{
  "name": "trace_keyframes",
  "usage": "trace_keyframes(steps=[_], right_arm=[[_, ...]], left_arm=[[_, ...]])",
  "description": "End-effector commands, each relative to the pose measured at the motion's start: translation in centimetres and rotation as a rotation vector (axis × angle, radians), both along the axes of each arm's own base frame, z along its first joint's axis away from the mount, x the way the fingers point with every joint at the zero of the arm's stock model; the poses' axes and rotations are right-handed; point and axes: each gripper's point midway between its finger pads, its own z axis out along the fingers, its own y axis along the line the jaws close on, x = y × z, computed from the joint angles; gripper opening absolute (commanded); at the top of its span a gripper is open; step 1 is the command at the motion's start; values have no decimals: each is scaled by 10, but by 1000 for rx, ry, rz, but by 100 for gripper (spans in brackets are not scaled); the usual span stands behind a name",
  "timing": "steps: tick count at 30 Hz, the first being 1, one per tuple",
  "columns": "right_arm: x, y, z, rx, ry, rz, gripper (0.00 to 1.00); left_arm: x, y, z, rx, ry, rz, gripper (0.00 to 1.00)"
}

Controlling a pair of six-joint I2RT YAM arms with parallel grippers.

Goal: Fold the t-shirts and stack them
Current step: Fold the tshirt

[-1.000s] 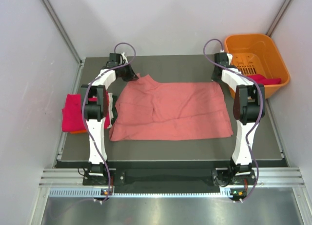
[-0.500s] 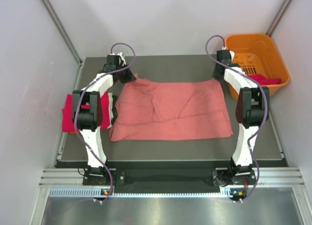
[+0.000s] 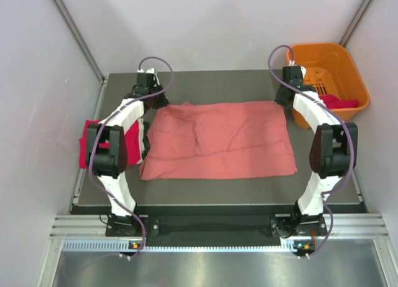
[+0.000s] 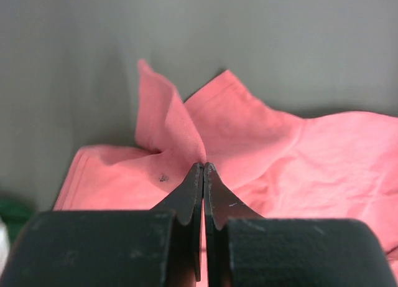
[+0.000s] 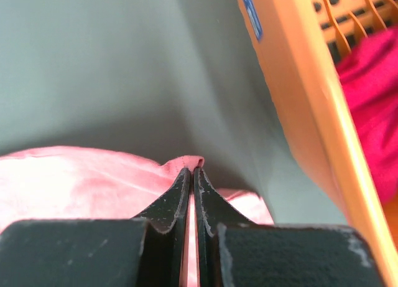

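— Where is the pink shirt [image 3: 217,141]?

— Spread across the middle of the dark grey counter [image 3: 217,190]. It makes a wide, roughly rectangular sheet of soft matte cloth. There are shallow creases in it and a low ridge runs through the centre. The near edge is fairly straight, and the left side is more rumpled.

— And the left fingers [image 4: 194,181]?

— Pressed together on a pinch of the shirt's far left corner. The cloth stands up from the black tips in a pointed peak, with a flap folded over to each side. A tiny dark speck shows on the fabric just left of the tips.

— The right fingers [image 5: 181,187]?

— Also closed, on a thin rolled hem at the far right corner. The hem bulges just above the tips, and the rest of the cloth falls away smooth to the left.

— What is beside them?

— The basket [image 3: 348,69], at the far right of the counter. It is hard orange plastic with rounded corners, a smooth wall bearing a small blue label, and a slotted floor. A magenta shirt [image 3: 339,102] lies crumpled inside, against the near wall.

— Anything on the left?

— A red shirt [image 3: 93,144], lumpy, at the counter's left edge and partly overhanging it, beside the left arm.
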Motion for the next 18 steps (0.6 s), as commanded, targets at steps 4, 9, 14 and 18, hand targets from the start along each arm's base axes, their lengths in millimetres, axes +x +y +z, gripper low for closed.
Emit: trace_keyframes(steps=[4,9,14,18], right_arm=[[-18,-15,40,13,-92,-48,0],[-35,-22,41,15,-96,-53,0],[-51,-26,37,16,-84,-59,0],[-64,-32,38,29,-94,-74,0]], left_arm=[[-16,11,40,53,-102,50,0],[-35,7,42,79,-115,59,0],[-54,-1,44,126,-126,72,0],[-73,1,48,152,-137,97,0]])
